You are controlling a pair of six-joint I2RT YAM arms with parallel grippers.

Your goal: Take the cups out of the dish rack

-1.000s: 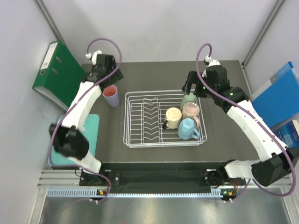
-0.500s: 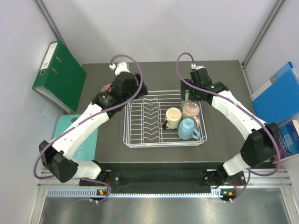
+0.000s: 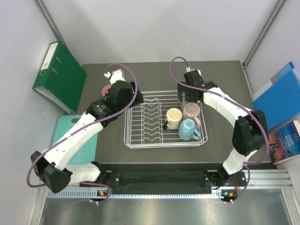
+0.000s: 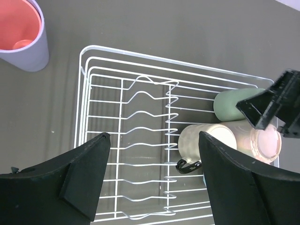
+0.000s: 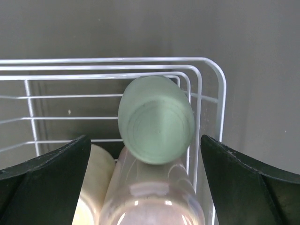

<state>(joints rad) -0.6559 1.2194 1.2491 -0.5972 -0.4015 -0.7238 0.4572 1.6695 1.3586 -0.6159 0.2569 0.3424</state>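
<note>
The white wire dish rack [image 3: 140, 140] sits mid-table. In its right half lie a cream-yellow cup [image 3: 174, 117], a pink cup [image 3: 191, 111] and a light blue handled cup [image 3: 189, 129]. The mint green cup [image 5: 157, 117] stands upside down at the rack's back right corner, base toward the right wrist camera, behind the pink cup [image 5: 150, 197]. My right gripper [image 5: 145, 138] is open above it, a finger on each side. My left gripper [image 4: 153, 136] is open and empty above the plate prongs. The lavender cup [image 4: 23, 35] stands upright on the table left of the rack.
A green binder [image 3: 58, 75] lies at the far left and a teal mat [image 3: 70, 136] at the near left. Blue folders [image 3: 281, 93] and a book [image 3: 286, 140] lie at the right. My right gripper's black fingers [image 4: 276, 103] show in the left wrist view.
My left gripper has moved right, away from the lavender cup, to over the rack. My right gripper has moved down over the mint green cup. The cups have not moved.
</note>
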